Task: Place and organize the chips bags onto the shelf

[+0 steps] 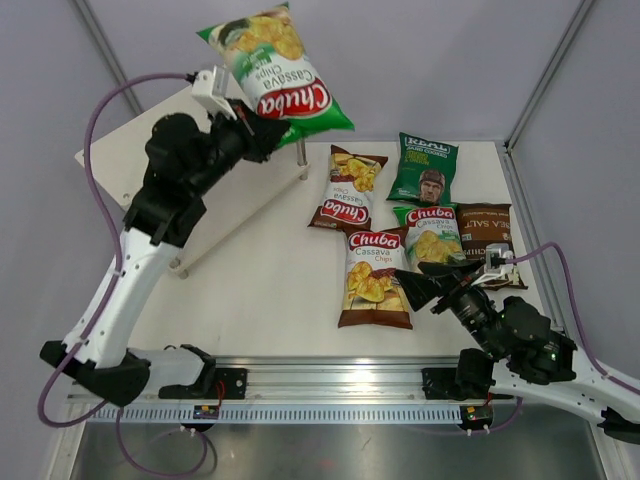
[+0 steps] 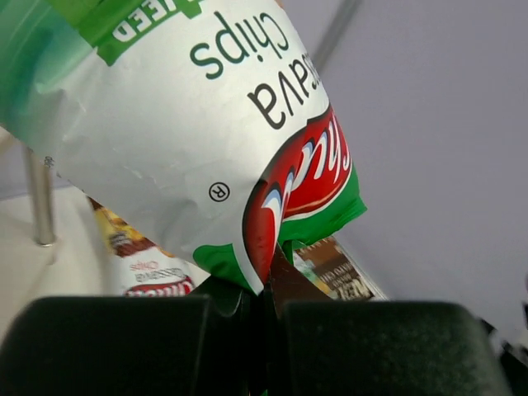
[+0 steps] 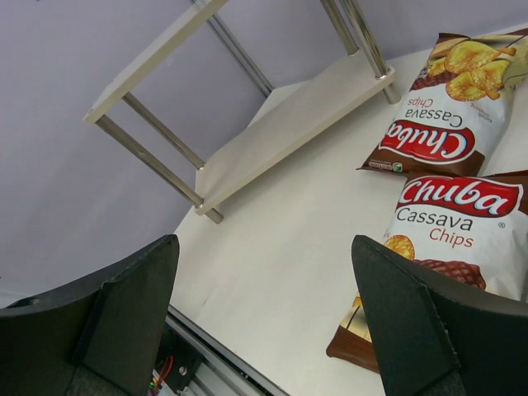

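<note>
Left pincer (image 1: 262, 127): pressed together on the lower edge of a green-white Chuba bag (image 1: 275, 70). The wrist view shows the bag's green corner (image 2: 206, 140) nipped right between the black fingers (image 2: 124, 338).
Held bag: up in the air at the upper middle of the top view, fanning out above and to the right of the pincer. It is tilted, with its far end toward the top edge.
Shelf (image 1: 120, 150): upper left of the top view, mostly behind the left arm. The held bag hangs over its right end, and both boards are bare where they show in the right wrist view (image 3: 280, 132).
Right pincer (image 1: 430, 285): jaws wide apart with nothing between them, well above the table (image 1: 270, 300) at the lower right.
Near the right pincer: the lower brown Chuba bag (image 1: 375, 280) is just to its left and the second green-white Chuba bag (image 1: 433, 240) just above it. Whether it touches either one I cannot tell.
Other bags: all flat on the table right of centre. An upper brown Chuba bag (image 1: 347, 190) lies nearest the shelf, the dark green bag (image 1: 425, 168) at the top, and the Kettle bag (image 1: 487, 240) far right.
</note>
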Available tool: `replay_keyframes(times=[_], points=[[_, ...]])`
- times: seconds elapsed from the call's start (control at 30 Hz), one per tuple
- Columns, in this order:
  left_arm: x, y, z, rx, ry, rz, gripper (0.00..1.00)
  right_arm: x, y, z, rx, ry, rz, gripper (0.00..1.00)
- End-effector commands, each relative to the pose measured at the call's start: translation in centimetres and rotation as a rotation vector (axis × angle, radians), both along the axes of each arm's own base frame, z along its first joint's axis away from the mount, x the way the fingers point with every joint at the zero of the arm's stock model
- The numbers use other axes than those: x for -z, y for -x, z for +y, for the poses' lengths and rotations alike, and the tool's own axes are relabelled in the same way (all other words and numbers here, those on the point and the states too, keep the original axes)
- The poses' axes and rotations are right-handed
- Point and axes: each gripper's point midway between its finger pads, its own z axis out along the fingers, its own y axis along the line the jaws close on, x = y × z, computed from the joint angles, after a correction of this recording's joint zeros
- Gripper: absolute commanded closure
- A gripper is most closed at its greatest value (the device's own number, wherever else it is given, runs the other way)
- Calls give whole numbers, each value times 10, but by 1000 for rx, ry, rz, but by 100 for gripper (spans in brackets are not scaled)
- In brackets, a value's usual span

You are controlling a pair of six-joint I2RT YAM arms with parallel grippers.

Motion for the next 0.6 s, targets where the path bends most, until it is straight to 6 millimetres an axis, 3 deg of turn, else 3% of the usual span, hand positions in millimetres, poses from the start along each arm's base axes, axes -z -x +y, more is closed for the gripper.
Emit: replay_keyframes(times=[0.0, 0.2, 0.27, 0.37, 0.4, 0.57], points=[[-28, -46, 36, -134, 21, -17, 100, -10, -2, -12, 43, -12, 18, 7], [-31, -120, 60, -162, 43, 21, 100, -6, -1, -12, 35, -7, 27, 7], [-17, -144, 60, -166, 23, 44, 100, -4, -1, -11, 33, -1, 28, 7], [-23, -162, 73, -182, 42, 36, 100, -4, 0, -9, 26, 1, 28, 7], [-17, -177, 81, -197, 46, 49, 100, -4, 1, -8, 17, 3, 28, 7], [5, -206, 96, -232, 79, 102, 100, -1, 0, -7, 20, 9, 33, 7]])
